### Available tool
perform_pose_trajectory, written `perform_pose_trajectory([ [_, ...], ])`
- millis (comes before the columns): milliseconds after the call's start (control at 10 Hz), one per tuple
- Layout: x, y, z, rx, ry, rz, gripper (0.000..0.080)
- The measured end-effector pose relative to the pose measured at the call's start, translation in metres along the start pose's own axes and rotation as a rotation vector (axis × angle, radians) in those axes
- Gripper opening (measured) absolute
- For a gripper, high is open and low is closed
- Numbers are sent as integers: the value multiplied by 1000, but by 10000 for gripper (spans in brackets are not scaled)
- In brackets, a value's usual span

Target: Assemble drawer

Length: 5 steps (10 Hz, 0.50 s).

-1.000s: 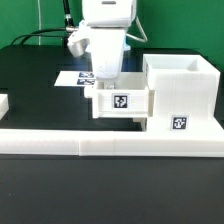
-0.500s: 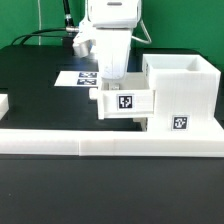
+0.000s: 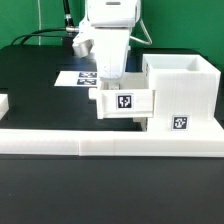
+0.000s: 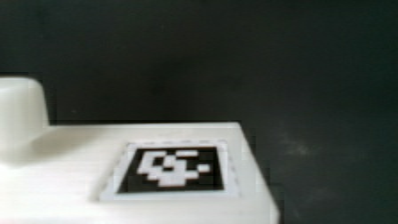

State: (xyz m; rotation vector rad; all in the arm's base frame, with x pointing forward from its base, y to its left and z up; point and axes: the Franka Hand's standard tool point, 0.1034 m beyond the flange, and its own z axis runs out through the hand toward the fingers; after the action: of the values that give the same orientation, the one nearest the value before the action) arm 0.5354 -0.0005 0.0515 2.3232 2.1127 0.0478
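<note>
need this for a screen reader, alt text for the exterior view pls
A white robot gripper reaches down onto a small white plastic tray beside the tall white hollow casing, both bearing black-and-white tags, on a black table behind a long white rail.

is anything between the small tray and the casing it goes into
Nothing visible does. The small tray, under the tool, sits against the side of the casing on the exterior view's left. Whether that side is open cannot be told.
</note>
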Motion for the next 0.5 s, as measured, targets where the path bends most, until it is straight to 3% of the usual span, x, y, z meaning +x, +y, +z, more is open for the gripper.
perform_pose_trajectory([
  [500, -1, -1, 0, 1, -9, -28, 44],
])
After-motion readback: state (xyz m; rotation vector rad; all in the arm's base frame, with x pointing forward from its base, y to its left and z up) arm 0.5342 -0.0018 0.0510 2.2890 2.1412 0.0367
